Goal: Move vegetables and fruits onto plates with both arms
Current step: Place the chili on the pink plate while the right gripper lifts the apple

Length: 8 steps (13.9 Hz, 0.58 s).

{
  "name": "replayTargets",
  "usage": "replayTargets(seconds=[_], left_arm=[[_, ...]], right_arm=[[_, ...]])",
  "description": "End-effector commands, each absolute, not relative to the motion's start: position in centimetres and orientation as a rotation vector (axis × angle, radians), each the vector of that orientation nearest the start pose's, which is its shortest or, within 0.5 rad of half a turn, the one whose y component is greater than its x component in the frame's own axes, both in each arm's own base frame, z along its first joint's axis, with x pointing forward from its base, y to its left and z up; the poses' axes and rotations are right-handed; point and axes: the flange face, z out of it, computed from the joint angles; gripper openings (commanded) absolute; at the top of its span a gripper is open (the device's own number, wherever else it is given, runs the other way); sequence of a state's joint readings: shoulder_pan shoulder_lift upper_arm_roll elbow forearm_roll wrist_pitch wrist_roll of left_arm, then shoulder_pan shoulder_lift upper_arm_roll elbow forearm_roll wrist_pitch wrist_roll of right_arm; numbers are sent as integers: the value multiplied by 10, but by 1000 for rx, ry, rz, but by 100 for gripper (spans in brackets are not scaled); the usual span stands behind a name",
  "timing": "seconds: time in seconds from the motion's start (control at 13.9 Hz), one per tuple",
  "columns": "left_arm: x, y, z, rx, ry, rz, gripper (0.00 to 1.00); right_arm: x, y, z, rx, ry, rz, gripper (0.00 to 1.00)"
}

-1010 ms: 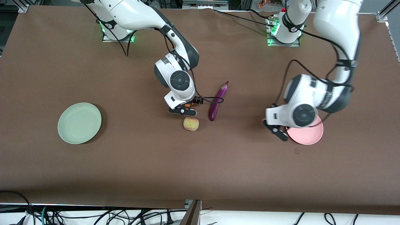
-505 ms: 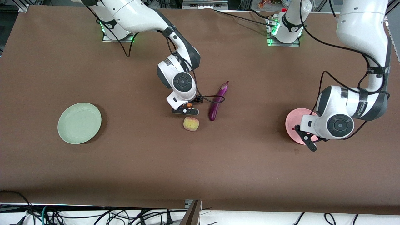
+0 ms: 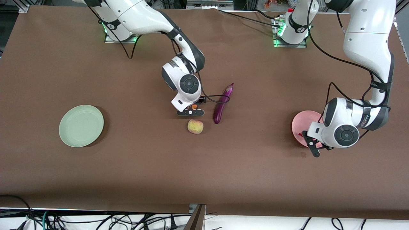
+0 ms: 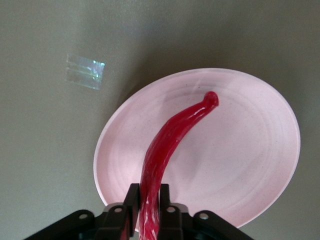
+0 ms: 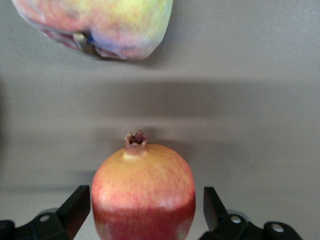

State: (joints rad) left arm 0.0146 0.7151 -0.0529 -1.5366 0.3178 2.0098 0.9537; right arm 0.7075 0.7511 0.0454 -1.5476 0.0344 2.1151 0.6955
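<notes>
On the table lie two plates, one peach, one eggplant; left jaws pinch one chili, right jaws spread.

We see a brown cloth covering the whole table, smooth and matte. On it, toward the left arm's end and nearer the front camera, lies 1 small rectangle of clear tape, glinting in the left wrist view. Aluminium frame rails show at the table's corners by the bases. Along the table edge nearest the front camera we find a small metal bracket with a dark slanted board under it, and a tangle of black cables on a white floor, with 1 teal cable among them.
</notes>
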Motion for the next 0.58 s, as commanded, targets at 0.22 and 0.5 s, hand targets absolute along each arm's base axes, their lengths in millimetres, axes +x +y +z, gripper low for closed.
replayTargets(seconds=[0.22,0.5], left_arm=[[688,12,268,-2529,1614,420,100],[679,-19,304,-2559,1632,458,100]], right_arm=[[507,463,195,-3227,-105,233,39],[551,400,250,-3244,-111,289,38]])
